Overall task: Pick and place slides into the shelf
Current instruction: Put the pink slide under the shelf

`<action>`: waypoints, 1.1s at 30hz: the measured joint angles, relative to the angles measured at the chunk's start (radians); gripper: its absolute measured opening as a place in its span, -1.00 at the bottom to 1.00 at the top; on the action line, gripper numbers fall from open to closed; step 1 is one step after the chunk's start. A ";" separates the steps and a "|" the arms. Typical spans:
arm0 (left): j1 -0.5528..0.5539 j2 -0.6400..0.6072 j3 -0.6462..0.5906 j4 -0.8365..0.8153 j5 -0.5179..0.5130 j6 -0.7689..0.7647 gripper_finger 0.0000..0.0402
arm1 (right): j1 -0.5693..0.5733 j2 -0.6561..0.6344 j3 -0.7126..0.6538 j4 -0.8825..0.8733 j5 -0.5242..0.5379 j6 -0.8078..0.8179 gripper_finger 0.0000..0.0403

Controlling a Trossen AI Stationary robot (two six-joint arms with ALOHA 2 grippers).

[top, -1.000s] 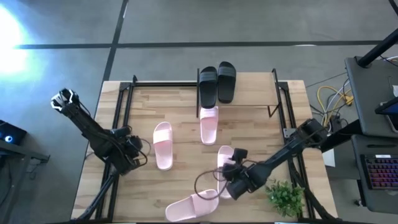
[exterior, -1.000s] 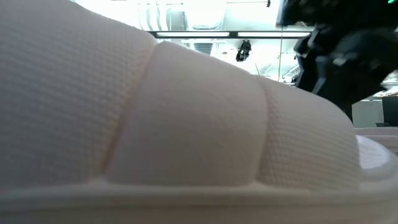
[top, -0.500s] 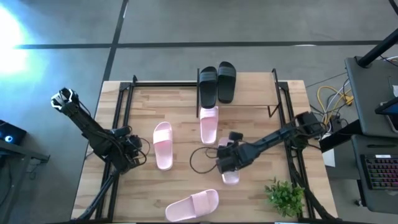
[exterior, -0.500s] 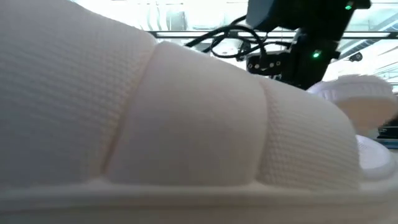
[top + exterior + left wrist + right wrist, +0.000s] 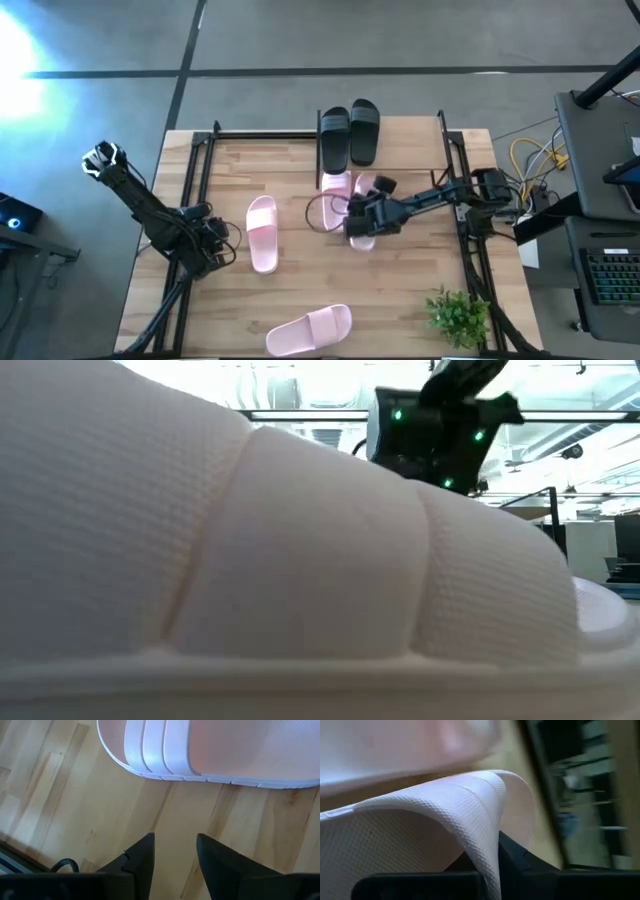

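Note:
Two black slides (image 5: 349,135) lie side by side on the shelf (image 5: 270,133) at the table's far edge. One pink slide (image 5: 335,185) lies just in front of them. My right gripper (image 5: 364,214) is shut on another pink slide (image 5: 361,240) right beside it. A third pink slide (image 5: 262,232) lies left of centre, with my open left gripper (image 5: 218,246) just left of it over bare wood (image 5: 172,851). A fourth pink slide (image 5: 308,330) lies at the near edge and fills the low view (image 5: 300,560). My right gripper holds the pink slide by its wide strap (image 5: 445,815), at the strap's edge. One dark finger (image 5: 517,862) shows under the strap's arch; the other shows on the strap's outer side. The slide hangs under the gripper; the gripper hides whether its sole is clear of the table.
A small green plant (image 5: 458,315) stands at the near right corner. The shelf's black side bars (image 5: 455,160) run along both table sides. A loose cable loop (image 5: 322,212) hangs from the right arm. Bare wood lies between the slides at mid-table.
My right gripper has taken up the pink slide from the table's near right and carried it straight toward the far edge, ending beside the pink slide in front of the shelf. The slide came off the table along the way.

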 joint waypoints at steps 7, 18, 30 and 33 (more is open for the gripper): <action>0.000 0.008 -0.002 0.005 -0.005 0.000 -0.34 | -0.123 0.000 -0.038 0.091 0.048 -0.135 -0.92; 0.000 0.014 -0.002 0.004 -0.006 0.001 -0.34 | -0.135 0.000 -0.052 0.282 -0.045 -0.323 -0.42; 0.000 0.026 -0.002 0.010 0.004 0.001 -0.34 | -0.128 -0.003 -0.046 0.175 -0.003 -0.325 -0.15; 0.000 0.026 -0.002 0.015 0.006 0.001 -0.34 | -0.122 -0.018 -0.044 0.156 -0.003 -0.308 -0.13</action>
